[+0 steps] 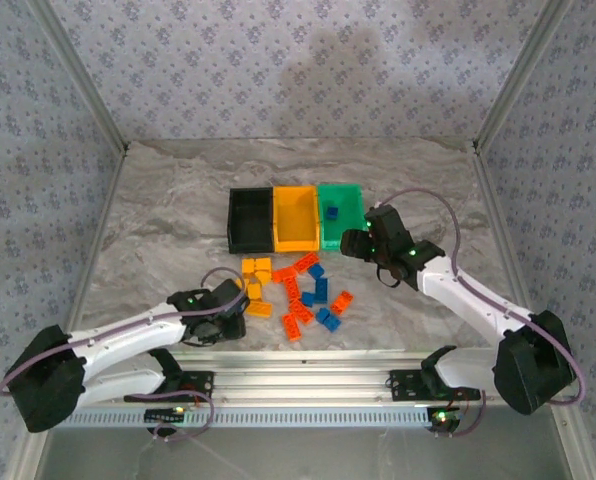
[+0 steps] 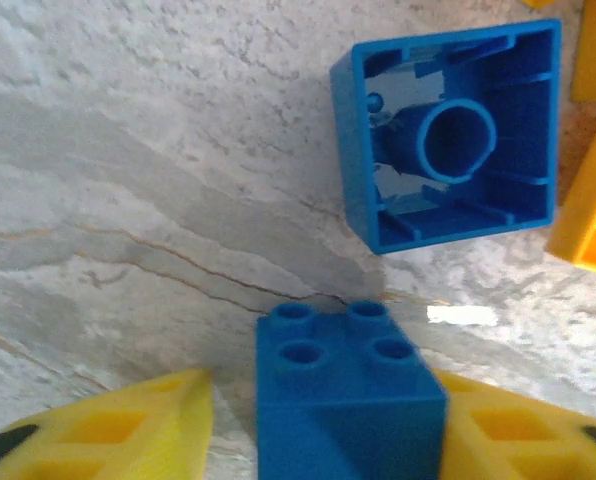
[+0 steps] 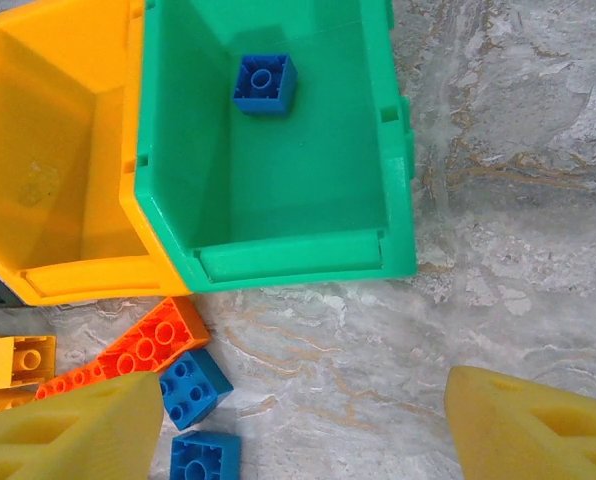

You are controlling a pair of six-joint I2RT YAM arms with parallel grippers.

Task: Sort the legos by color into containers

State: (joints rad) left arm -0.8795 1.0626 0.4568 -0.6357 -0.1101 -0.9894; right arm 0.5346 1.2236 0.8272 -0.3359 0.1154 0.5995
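No readable text, label, brand or number shows anywhere.

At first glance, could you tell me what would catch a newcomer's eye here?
The black bin, orange-yellow bin and green bin stand in a row mid-table, the green one holding a single blue brick. In front lies a bright scatter of loose legos, and a second blue brick sits between the fingers of the left pincer.

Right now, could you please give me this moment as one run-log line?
left pincer: straddling blue brick, grip unconfirmed | right pincer: open, empty, near green bin | green bin: holds one sorted brick
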